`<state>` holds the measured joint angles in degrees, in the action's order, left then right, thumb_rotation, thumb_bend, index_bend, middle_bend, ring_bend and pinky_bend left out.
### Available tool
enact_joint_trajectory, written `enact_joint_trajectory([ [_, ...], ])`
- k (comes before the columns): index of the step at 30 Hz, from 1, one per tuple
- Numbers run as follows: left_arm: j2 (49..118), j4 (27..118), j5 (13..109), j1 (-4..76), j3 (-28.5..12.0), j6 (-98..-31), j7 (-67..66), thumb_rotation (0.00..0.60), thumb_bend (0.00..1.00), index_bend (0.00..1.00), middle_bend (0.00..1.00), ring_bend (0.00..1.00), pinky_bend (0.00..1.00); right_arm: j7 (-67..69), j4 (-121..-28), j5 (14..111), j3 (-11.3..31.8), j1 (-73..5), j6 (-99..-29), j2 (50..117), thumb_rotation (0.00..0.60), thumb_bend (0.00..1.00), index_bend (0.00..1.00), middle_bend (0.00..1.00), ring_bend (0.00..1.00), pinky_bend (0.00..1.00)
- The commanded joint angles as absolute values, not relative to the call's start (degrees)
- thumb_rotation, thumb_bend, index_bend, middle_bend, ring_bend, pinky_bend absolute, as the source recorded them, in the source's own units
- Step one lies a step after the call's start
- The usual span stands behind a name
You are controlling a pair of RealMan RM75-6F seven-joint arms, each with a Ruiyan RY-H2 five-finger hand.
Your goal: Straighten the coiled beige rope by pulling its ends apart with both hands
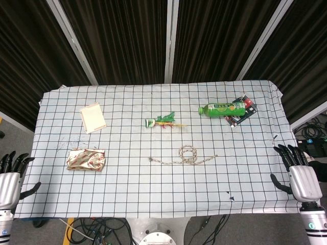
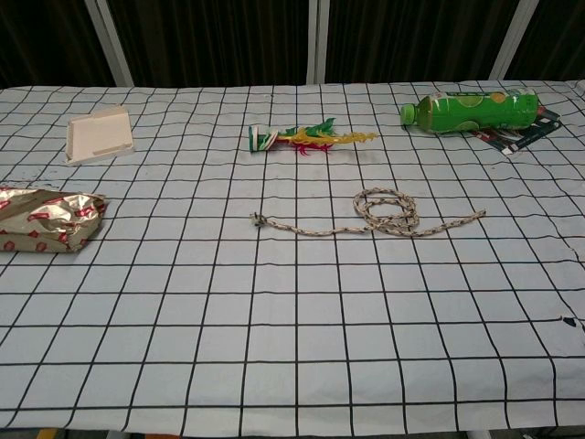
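Currently both hands hang off the table, empty with fingers spread: the left hand (image 1: 9, 179) outside the near left corner, cut by the frame edge, the right hand (image 1: 299, 176) just past the right edge near the front corner. Neither shows in the chest view. The beige rope (image 2: 366, 218) lies untouched mid-table, slightly right of centre, one loop in it and both ends trailing toward the side edges.
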<state>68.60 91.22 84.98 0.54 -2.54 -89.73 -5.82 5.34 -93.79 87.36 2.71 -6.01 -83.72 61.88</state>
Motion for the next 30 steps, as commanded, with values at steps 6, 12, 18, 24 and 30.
enact_joint_trajectory([
  [6, 69.0, 90.5, 85.2, 0.7, -2.6, -89.7, -5.2, 0.6, 0.13, 0.24, 0.14, 0.0, 0.0, 4.5, -95.1, 88.2, 2.8, -7.0, -82.6, 61.1, 0.6, 0.26, 0.13, 0.1, 0.0, 0.0],
  [12, 69.0, 90.4, 84.9, 0.7, -2.7, -89.5, -4.9, 0.6, 0.13, 0.24, 0.14, 0.0, 0.0, 2.5, -96.1, 89.2, 3.2, -12.6, -74.3, 61.8, 0.6, 0.26, 0.15, 0.12, 0.0, 0.0],
  [18, 68.9, 90.1, 84.5, 0.7, -2.8, -89.4, -4.1, 0.6, 0.13, 0.24, 0.14, 0.0, 0.0, 0.1, -92.4, 86.0, 5.5, -21.1, -62.2, 67.6, 0.6, 0.25, 0.26, 0.14, 0.0, 0.0],
  [24, 69.0, 89.7, 84.2, 0.6, -2.7, -88.8, -3.6, 0.6, 0.13, 0.24, 0.14, 0.0, 0.0, -2.0, -84.9, 83.3, 7.0, -26.9, -55.8, 76.3, 0.6, 0.24, 0.36, 0.16, 0.0, 0.0],
  [30, 69.3, 89.1, 83.7, 0.5, -2.7, -88.6, -3.1, 0.6, 0.13, 0.24, 0.14, 0.0, 0.0, -5.5, -77.0, 81.8, 7.1, -30.3, -53.2, 84.2, 0.6, 0.24, 0.43, 0.17, 0.0, 0.0],
])
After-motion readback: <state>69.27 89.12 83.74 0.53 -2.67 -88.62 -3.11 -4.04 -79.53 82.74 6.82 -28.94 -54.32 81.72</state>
